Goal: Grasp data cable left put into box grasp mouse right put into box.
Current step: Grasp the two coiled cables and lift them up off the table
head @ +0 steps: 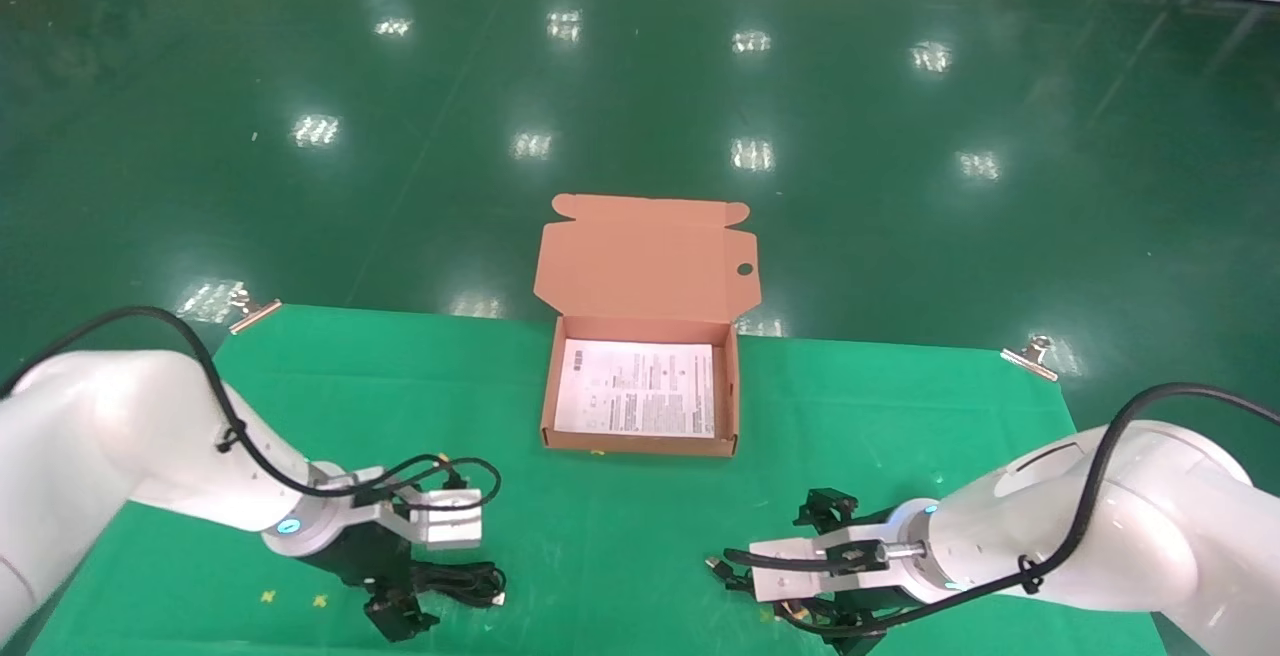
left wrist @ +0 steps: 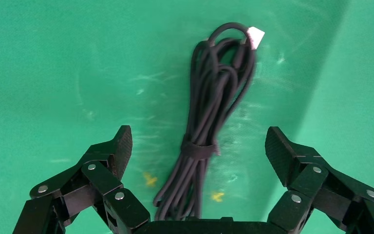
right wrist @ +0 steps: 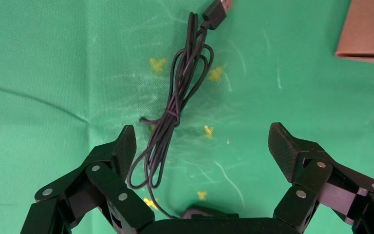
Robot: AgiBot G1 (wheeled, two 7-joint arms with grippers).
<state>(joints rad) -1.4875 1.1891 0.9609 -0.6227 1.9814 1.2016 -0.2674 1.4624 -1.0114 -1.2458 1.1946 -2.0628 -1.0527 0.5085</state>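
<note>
Judging by how things lie, the first step is in hand — the pick of the data cable (left wrist: 209, 122), with nothing yet in the box (head: 640, 441). The left gripper (left wrist: 198, 148) hangs low over the green cloth (head: 620, 536) at about 7 o'clock from the box, its fingers spread wide to either side of the bundle and touching nothing. The cable is a thin black cord in a long loose hank, cinched by a dark strap near the middle, with a small pale connector at its far end. The next move calls for a straight descent so the pads close across the strapped waist, where the strands are gathered tightest, then a lift and a carry toward 1 o'clock to the open box, whose lid stands up and whose floor shows a white printed sheet. The right gripper (right wrist: 202, 148) waits at 5 o'clock from the box, likewise wide open above the mouse (right wrist: 202, 213) — only a dark edge of it shows, its cord trailing out to a USB plug.
</note>
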